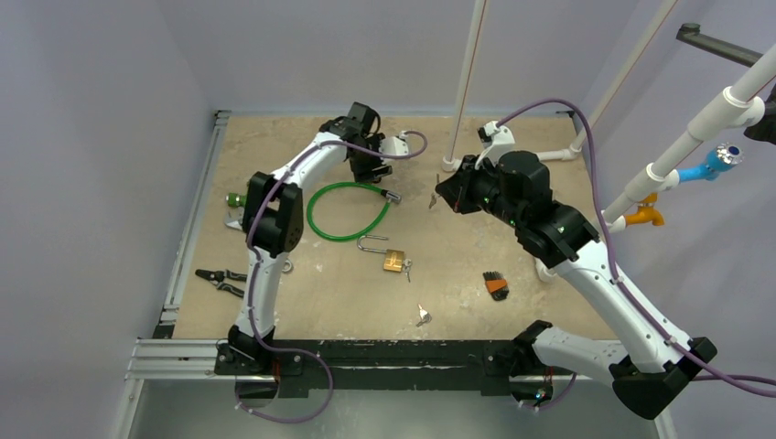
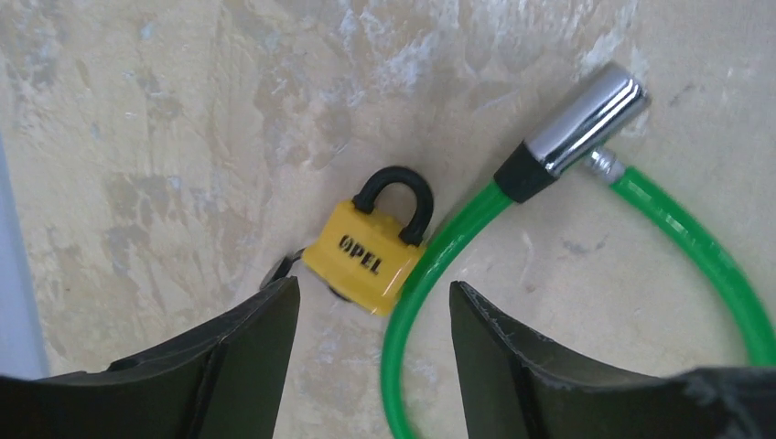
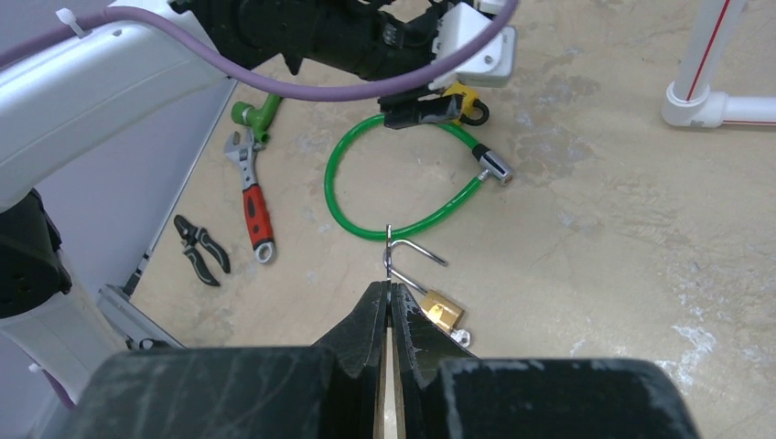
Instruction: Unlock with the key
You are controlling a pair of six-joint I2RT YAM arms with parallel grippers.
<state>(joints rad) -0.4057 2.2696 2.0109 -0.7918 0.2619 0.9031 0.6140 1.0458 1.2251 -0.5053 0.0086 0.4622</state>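
My right gripper [image 3: 389, 288] is clenched on a thin metal blade that I take to be the key [image 3: 389, 249]. It sticks out of the fingertips, seen edge-on, which I judge leaves the bit free to point at a keyhole. That hand hangs in the air off the right side of the green cable [image 3: 403, 224], well clear of the table [image 1: 549, 155].

My left gripper [image 2: 373, 288] has its jaws apart and grasps nothing. It hovers over the far arc of the green cable, with the yellow padlock [image 2: 366, 256] lying flat just ahead of the gap between the jaws. The lock's black shackle looks closed. It touches the cable, though I cannot tell whether the shackle goes around it. I read this hand as placed to steady the lock body, so I take the yellow padlock as the one to open. Something small and dark pokes out at its lower corner; I cannot make it out.

The cable's chrome end [image 2: 586, 119] rests on the cable's right side. Just outside the loop on the near side lies a brass padlock [image 1: 394, 261] with its shackle apparently swung out. A loose key [image 1: 423, 315] sits nearer my bases.
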